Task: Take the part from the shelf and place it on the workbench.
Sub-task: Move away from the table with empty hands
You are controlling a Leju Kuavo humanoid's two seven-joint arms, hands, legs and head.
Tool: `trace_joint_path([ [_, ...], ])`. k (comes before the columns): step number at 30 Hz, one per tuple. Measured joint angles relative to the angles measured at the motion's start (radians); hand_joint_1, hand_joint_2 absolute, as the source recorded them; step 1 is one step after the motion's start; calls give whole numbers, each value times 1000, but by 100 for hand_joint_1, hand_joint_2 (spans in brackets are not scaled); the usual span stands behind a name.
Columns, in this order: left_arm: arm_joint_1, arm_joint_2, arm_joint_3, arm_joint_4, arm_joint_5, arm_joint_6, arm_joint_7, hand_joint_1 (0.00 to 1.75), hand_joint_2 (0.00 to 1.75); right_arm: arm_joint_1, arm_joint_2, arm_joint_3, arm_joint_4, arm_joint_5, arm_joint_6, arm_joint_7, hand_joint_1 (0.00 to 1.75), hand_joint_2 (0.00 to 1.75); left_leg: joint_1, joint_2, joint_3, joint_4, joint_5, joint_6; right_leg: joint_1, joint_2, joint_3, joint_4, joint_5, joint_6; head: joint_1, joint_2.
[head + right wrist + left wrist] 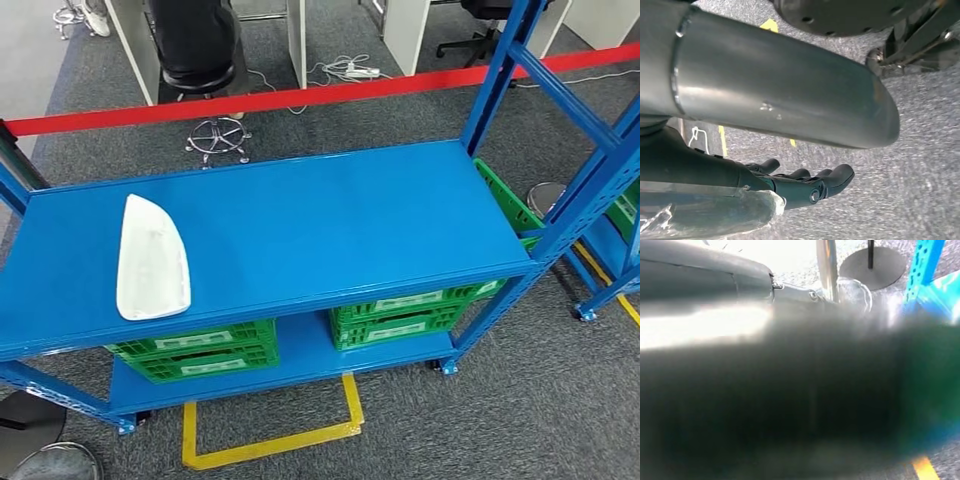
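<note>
The part (pixel 152 260) is a flat white piece with one rounded end. It lies on the left side of the blue shelf's top board (pixel 324 220) in the head view, with nothing touching it. In the right wrist view my right hand (pixel 802 182) hangs over grey carpet with its dark fingers stretched out and holding nothing, the thick grey thumb (pixel 783 95) above them. The left wrist view is badly blurred: a grey cover of my left hand (pixel 715 280) shows against a dark smear, and how its fingers lie is unclear.
Green crates (pixel 200 355) (pixel 396 315) sit on the shelf's lower board. A red barrier tape (pixel 302 97) runs behind the shelf, with a chair base (pixel 217 135) beyond. Another blue rack (pixel 604 190) stands at the right. A yellow floor outline (pixel 264 445) lies in front.
</note>
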Motion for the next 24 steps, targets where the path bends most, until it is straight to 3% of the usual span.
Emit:
trace_joint_path([
  [1,-1,0,0,1,0,0,0,0,175,-1,0,0,0,2,2,0,0,0,-2,0,2,1,-3,-5,1,1,23,-46,17,-4,-1,0],
  [3,-2,0,0,3,0,0,0,0,175,-1,0,1,0,4,6,0,0,0,-4,0,3,0,-5,-14,4,3,38,-71,20,-12,-2,0],
  [6,-3,1,0,5,0,1,1,0,175,1,0,0,0,7,7,1,0,131,-2,0,-1,15,-21,-28,-1,3,44,-83,26,-25,-3,0],
  [7,-4,2,0,5,0,1,1,0,175,0,0,-1,0,7,7,1,0,131,-1,0,-15,47,-42,-34,-4,2,47,-87,27,-29,-5,0],
  [10,-4,2,0,7,0,1,1,0,175,-1,0,-1,0,8,8,1,0,0,7,1,-107,226,-122,-46,-5,-2,50,-89,25,-37,-9,0],
  [11,-3,3,0,8,0,1,0,0,175,-1,0,-2,0,9,9,1,0,0,10,1,-130,264,-126,-49,-5,-2,51,-89,24,-38,-9,0],
  [12,-2,3,0,9,-1,0,0,0,131,-1,0,-2,0,10,10,1,0,0,13,1,-136,266,-110,-51,-5,-2,53,-89,23,-38,-9,0],
  [13,-2,4,0,10,-1,0,0,0,87,-1,0,-2,0,9,11,0,0,0,15,1,-124,232,-76,-52,-5,-1,56,-89,21,-36,-9,0],
  [15,-3,6,0,11,-1,0,0,0,0,-1,0,-3,0,1,17,-6,0,0,17,1,-69,108,0,-50,-4,0,60,-89,17,-31,-9,0],
  [17,-6,6,0,12,0,0,-2,0,0,-1,0,-3,0,-19,27,-27,0,0,15,2,-31,21,25,-42,-1,0,60,-86,12,-21,-8,0],
  [21,-3,8,0,13,6,0,-8,0,0,1,0,-3,-5,-45,41,-64,0,0,12,3,-23,-4,24,-18,-5,-1,56,-85,6,0,-9,0],
  [24,-2,9,0,13,8,0,-9,0,0,3,0,-3,-9,-48,44,-70,0,0,14,4,-21,-9,28,-12,-6,-1,53,-75,-3,4,-9,0],
])
